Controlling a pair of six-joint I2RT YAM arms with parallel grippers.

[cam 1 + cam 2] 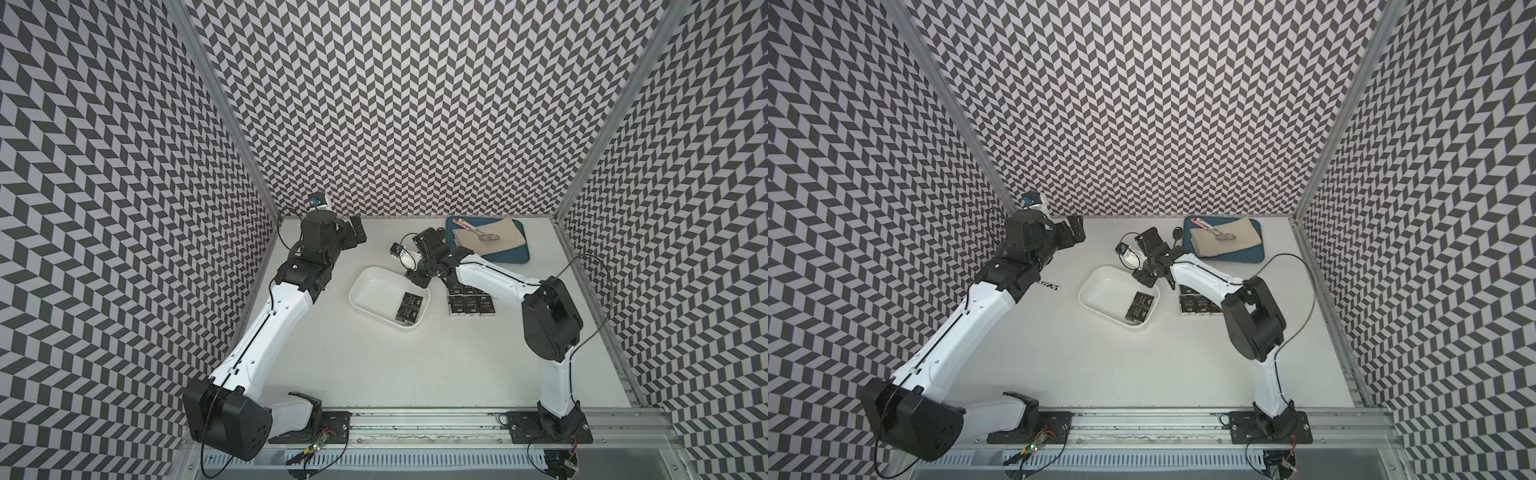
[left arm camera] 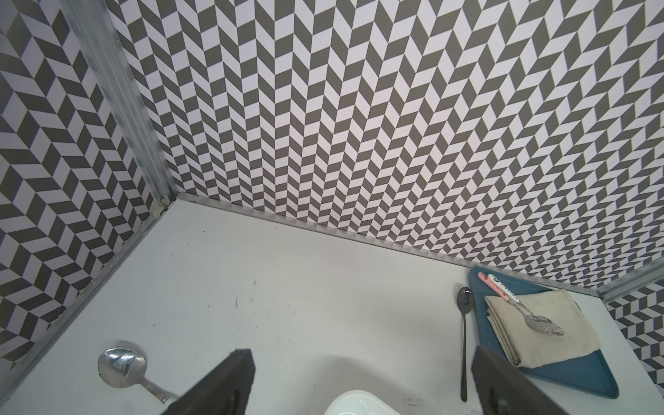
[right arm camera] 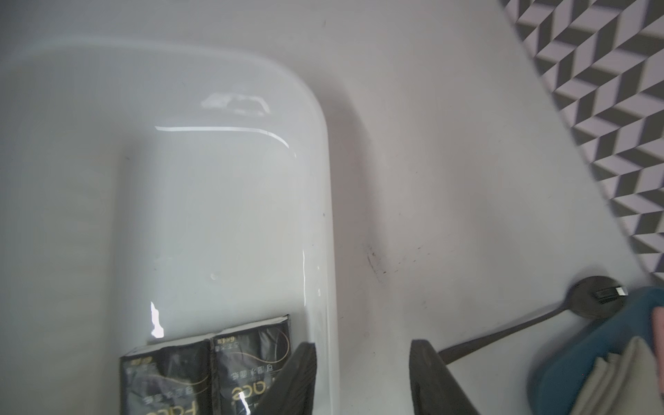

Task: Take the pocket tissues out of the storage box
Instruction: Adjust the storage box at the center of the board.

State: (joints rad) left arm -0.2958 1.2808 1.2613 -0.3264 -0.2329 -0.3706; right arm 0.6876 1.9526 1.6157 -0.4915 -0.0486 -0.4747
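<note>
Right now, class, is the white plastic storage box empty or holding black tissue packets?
Not empty: at least two glossy black packets lie flat at one end of the white tub; more lie outside on the table.

Robotics lab test cell: left arm [image 1: 266, 332] and right arm [image 1: 557, 374] are sitting bolted to an alu. rail [image 1: 415, 419] fronting a white tabletop [image 1: 374, 365]. B&W chevron panels [image 1: 415, 104] on alu. frame posts [image 1: 232, 124] are enclosing three sides. Loose cables [image 1: 1286, 255] and bare circuit boards [image 1: 311, 448] w/ lit LEDs are hanging by the rail.
</note>
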